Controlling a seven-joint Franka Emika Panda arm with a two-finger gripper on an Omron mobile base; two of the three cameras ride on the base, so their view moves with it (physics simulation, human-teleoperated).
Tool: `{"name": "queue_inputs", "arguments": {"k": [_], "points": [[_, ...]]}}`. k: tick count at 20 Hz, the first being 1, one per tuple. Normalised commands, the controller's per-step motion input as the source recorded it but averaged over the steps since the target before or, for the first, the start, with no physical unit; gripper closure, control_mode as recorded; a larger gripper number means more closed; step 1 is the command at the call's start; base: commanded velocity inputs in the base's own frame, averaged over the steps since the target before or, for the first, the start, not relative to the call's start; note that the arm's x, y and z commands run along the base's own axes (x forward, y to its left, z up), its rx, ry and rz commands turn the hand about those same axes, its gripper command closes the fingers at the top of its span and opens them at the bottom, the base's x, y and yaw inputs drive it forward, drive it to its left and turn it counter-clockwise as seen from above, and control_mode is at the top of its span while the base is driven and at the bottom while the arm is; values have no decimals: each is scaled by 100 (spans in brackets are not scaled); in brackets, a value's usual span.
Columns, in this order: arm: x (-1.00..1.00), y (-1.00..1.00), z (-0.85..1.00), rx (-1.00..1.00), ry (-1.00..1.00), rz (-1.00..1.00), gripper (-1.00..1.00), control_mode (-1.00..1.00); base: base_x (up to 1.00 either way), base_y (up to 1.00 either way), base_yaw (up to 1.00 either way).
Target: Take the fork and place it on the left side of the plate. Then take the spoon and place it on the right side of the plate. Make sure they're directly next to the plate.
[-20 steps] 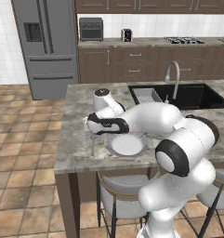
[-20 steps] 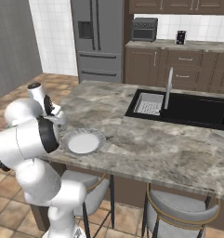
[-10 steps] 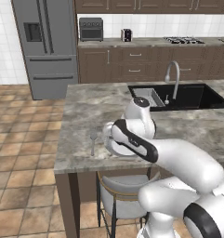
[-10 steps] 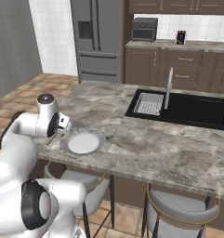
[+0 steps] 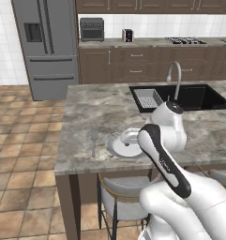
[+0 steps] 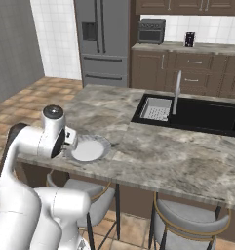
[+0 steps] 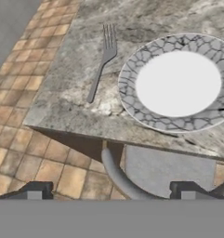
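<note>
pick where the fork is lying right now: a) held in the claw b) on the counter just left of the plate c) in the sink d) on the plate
b: the fork lies flat on the counter just left of the plate, a small gap between them, tines pointing away from the counter's near edge, and the claw is open with nothing in it.

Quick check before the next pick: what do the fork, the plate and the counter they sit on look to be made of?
Fork: all silver-grey with a dull sheen, likely metal. Plate: probably glazed ceramic, smooth white centre, grey rim veined like stone. Counter: mottled grey-brown slab, looks like polished granite or similar stone, though the render leaves that open.
</note>
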Motion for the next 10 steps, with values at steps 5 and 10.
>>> {"name": "queue_inputs", "arguments": {"k": [5, 10], "points": [[-54, -27, 48, 2, 18, 8, -100, -100, 0, 0, 0], [-42, -16, 46, 0, 29, 7, -100, -100, 0, 0, 0]]}}
